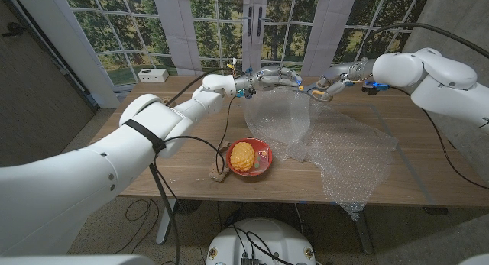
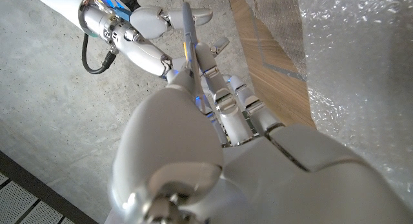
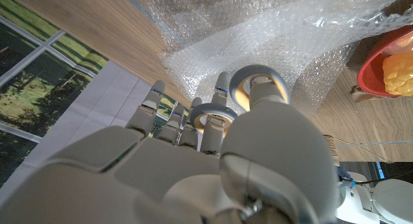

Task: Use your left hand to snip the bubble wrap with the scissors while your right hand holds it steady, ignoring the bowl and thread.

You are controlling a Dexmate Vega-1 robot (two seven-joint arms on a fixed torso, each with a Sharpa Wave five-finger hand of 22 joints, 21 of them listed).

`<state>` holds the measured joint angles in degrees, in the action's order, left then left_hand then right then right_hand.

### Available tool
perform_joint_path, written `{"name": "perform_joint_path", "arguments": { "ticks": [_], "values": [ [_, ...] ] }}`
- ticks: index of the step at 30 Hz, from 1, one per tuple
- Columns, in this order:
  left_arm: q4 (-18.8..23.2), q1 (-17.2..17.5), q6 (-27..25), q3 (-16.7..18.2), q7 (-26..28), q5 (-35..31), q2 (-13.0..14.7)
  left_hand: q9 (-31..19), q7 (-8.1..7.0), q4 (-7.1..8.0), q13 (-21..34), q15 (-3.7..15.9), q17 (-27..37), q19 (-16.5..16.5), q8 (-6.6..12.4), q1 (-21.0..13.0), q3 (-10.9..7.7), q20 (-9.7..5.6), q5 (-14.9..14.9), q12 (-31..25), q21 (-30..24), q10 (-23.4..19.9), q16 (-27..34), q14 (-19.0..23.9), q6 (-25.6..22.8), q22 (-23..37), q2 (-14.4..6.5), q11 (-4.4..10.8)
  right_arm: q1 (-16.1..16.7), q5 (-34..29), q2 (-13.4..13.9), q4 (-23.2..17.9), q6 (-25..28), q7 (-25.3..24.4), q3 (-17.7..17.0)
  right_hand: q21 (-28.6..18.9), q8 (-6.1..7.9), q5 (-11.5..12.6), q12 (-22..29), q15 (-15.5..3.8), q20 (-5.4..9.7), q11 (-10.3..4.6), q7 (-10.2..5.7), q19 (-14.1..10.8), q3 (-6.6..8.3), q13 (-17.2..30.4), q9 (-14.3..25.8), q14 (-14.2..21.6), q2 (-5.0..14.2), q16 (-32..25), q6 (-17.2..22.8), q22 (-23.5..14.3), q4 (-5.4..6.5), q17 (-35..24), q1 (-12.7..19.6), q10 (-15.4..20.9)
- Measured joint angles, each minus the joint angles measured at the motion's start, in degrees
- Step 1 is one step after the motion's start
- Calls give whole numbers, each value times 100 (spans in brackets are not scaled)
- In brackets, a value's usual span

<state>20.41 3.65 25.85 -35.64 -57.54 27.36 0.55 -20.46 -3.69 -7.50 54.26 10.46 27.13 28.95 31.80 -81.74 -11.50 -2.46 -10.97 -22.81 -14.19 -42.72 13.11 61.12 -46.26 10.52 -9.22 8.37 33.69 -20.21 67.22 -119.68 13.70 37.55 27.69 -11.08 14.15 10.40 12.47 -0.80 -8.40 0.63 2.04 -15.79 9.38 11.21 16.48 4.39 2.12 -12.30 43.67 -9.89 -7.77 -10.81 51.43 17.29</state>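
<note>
At the table's far edge my left hand and right hand are held a little apart above the bubble wrap. The scissors span the gap between them. In the right wrist view their grey ring handles sit on the thumb and a finger of my right hand. In the left wrist view the grey blade runs from my left hand, between its thumb and fingers, up to my right hand. The wrap bulges up beneath both hands; whether either hand touches it is hidden.
A red bowl with a yellow ball of thread stands near the front edge, left of the wrap. A small brown object lies beside it. A white box sits at the far left of the wooden table.
</note>
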Motion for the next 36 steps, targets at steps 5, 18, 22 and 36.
{"name": "perform_joint_path", "arguments": {
  "ticks": [5,18,22,36],
  "values": [
    [0,8,0,18,6,11,-1,0,0,0,0,-1,-5,0,0,0,0,0,0,0,0,0,0,0,0,0,0,0,23,-59,-6,-37,62,-8,0,0,0,0,0,53,0,0,32,0,0,0,-27,53,2,0,33,0,0,0,-2,0],
    [-5,30,-83,52,66,32,-12,-1,0,0,28,-3,-5,31,0,0,0,-32,0,0,0,0,0,0,0,0,0,0,123,-228,-2,-102,83,-154,0,0,0,52,0,-34,32,0,-65,-72,113,0,-14,157,230,0,130,-13,-72,0,169,87],
    [-6,36,-111,60,87,39,-19,-1,0,0,28,-4,-8,31,0,0,0,-32,0,0,0,0,-1,0,0,0,0,0,165,-243,0,-108,75,-185,-17,0,28,87,0,-21,52,-41,-104,-92,196,0,24,229,312,0,213,-13,-109,1,252,165],
    [-13,41,-197,83,154,53,-49,-1,0,0,27,-15,12,31,0,0,0,-32,-2,0,0,0,-1,8,0,0,0,0,295,-83,-16,-46,44,-373,-139,-102,883,467,212,-151,250,-291,-482,-516,327,124,960,1058,446,-262,875,-13,-104,-50,447,1057]
  ]
}}
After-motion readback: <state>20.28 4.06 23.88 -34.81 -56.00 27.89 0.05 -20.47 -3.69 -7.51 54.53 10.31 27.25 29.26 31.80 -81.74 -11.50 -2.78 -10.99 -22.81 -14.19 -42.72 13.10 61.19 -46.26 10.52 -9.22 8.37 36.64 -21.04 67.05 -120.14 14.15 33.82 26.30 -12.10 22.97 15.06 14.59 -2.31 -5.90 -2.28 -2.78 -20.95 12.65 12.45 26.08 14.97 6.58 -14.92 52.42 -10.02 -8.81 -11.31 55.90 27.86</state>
